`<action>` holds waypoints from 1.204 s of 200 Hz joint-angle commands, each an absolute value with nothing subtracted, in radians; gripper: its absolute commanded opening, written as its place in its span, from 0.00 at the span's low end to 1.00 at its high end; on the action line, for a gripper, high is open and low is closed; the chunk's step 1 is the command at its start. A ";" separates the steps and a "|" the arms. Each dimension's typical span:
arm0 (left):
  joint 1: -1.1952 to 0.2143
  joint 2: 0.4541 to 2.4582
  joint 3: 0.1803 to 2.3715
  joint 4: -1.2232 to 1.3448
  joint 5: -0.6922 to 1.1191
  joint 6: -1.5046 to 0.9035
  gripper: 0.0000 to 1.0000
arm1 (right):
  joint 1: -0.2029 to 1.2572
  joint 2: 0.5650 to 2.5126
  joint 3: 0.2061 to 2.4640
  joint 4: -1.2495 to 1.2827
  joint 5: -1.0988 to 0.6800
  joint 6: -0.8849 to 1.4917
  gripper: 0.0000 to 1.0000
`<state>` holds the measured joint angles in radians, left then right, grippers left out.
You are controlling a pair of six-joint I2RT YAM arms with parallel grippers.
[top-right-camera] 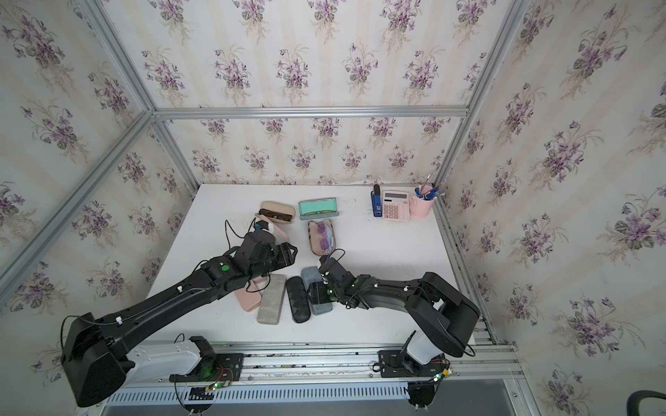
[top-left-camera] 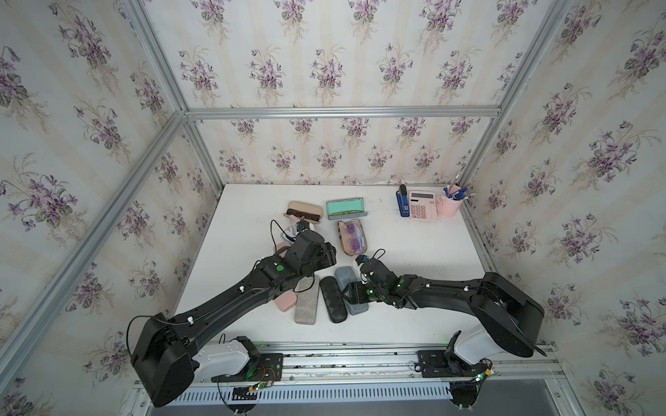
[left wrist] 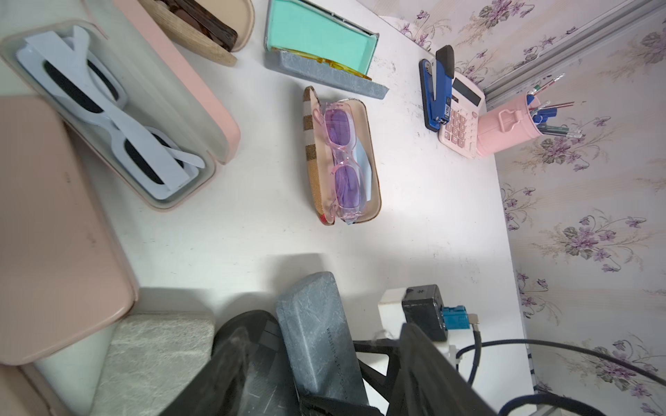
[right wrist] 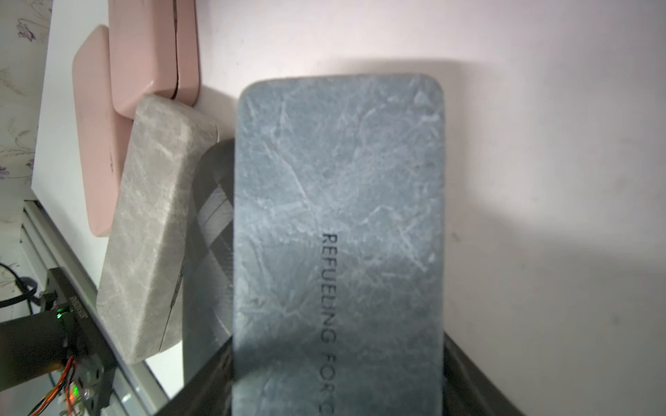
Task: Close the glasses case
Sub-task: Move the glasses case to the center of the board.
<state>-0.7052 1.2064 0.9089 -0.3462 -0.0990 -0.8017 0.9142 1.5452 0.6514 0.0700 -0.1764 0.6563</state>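
A: Right hand [right wrist: 338,342]?
B: Fingers [right wrist: 465,389] straddle the shut blue-grey glasses case [right wrist: 338,180]; clamped or loose, cannot tell. The case lies on the desk [top-left-camera: 414,270], just beside the black case [top-left-camera: 333,300].
A: Left hand [top-right-camera: 288,254]?
B: Hovers past the black case's far end; part open.

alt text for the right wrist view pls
A blue-grey glasses case printed REFUELING FOR fills the frame, its near end sitting inside the right pincer. Beside it on the white table lie a black patterned case, a grey marbled case and pink cases.
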 commanded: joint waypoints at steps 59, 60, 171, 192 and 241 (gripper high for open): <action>-0.707 1.241 0.916 -0.362 -0.074 -0.740 0.69 | 0.875 1.401 0.719 -0.169 -0.086 0.641 0.87; -0.707 1.243 0.916 -0.362 -0.074 -0.739 0.69 | 0.871 1.399 0.722 -0.172 -0.086 0.638 0.87; -0.594 1.759 1.274 -0.367 0.115 -0.680 0.31 | 0.358 1.519 0.871 0.025 -0.413 0.365 0.82; -0.571 1.824 1.333 -0.377 0.121 -0.670 0.27 | 0.323 1.596 0.896 0.119 -0.498 0.366 0.79; -0.511 1.941 1.388 -0.415 0.109 -0.707 0.16 | 0.261 1.769 0.938 0.276 -0.638 0.415 0.70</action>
